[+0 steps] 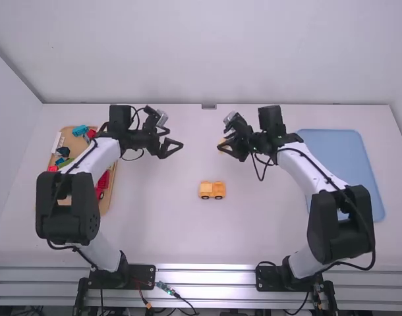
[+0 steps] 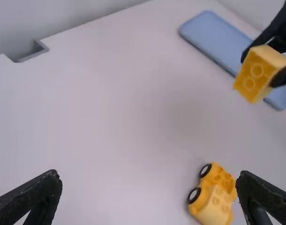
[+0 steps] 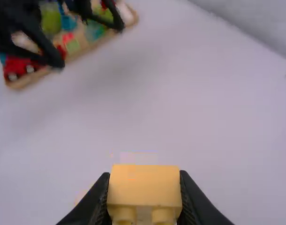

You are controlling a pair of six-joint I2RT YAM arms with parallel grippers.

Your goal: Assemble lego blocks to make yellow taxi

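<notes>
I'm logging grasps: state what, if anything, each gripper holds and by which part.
The right gripper clamps a yellow block by two opposite sides; the left gripper holds nothing.

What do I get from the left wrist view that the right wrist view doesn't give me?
Left wrist view: the flat blue tray and, clearly, the yellow block car with black wheels. I can't tell whether a faint yellow smear in the right wrist view is that car.

Right wrist view: the tan tray of colourful blocks, with a red wheeled piece.

Both: the yellow studded block gripped by the right hand, the open left hand, and the white table.
</notes>
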